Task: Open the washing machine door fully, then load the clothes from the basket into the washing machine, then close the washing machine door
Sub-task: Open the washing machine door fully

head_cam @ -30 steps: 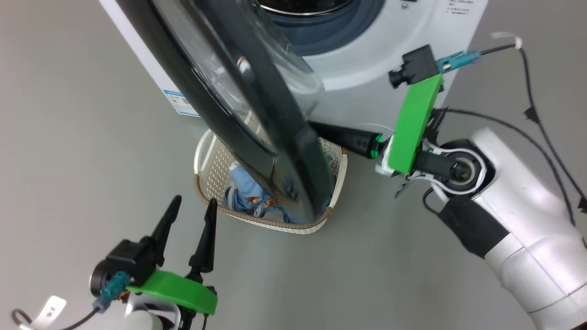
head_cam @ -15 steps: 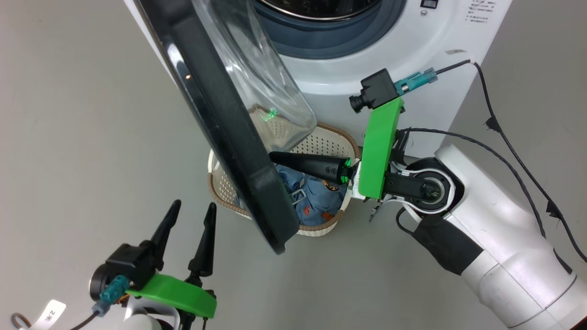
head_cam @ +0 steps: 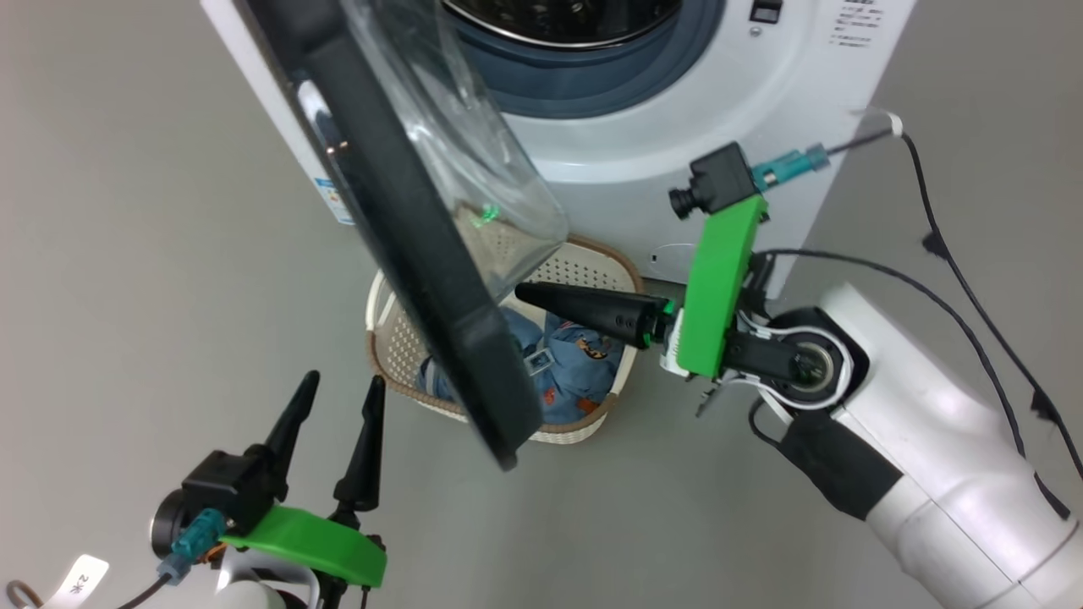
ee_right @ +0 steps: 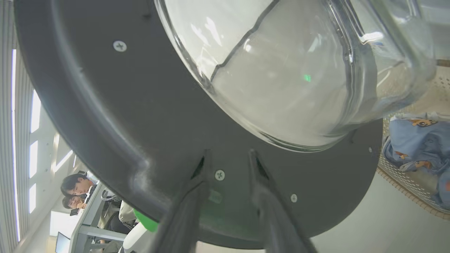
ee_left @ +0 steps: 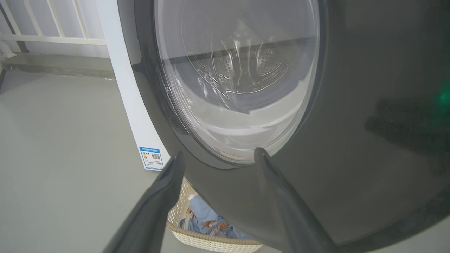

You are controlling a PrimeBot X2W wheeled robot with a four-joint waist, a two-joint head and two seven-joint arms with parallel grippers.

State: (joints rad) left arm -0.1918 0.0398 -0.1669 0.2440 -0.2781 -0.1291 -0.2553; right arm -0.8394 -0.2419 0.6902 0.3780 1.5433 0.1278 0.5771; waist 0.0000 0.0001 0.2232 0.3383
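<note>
1. Black glossy rim, bulging clear glass bowl: the big round washing machine door (head_cam: 406, 254) is hanging partly open, slanting from the upper left down toward mid-frame in the head view.
2. Big white front-loading washing machine (head_cam: 677, 110) is sitting along the top edge, with its steel drum (head_cam: 558, 10) showing.
3. Small cream-white perforated plastic basket (head_cam: 584, 269) is sitting mid-frame on the grey floor (head_cam: 169, 254), under the door, holding the light blue printed clothes (head_cam: 567, 376).
4. The robot's right gripper (head_cam: 520, 293) is reaching in from the right over the basket. Its fingers are slightly apart and pinching nothing, tips by the door's inner rim. Can't tell if they're touching it.
5. The robot's left gripper (head_cam: 343, 378) is hovering at lower left, fingers spread wide, empty.
</note>
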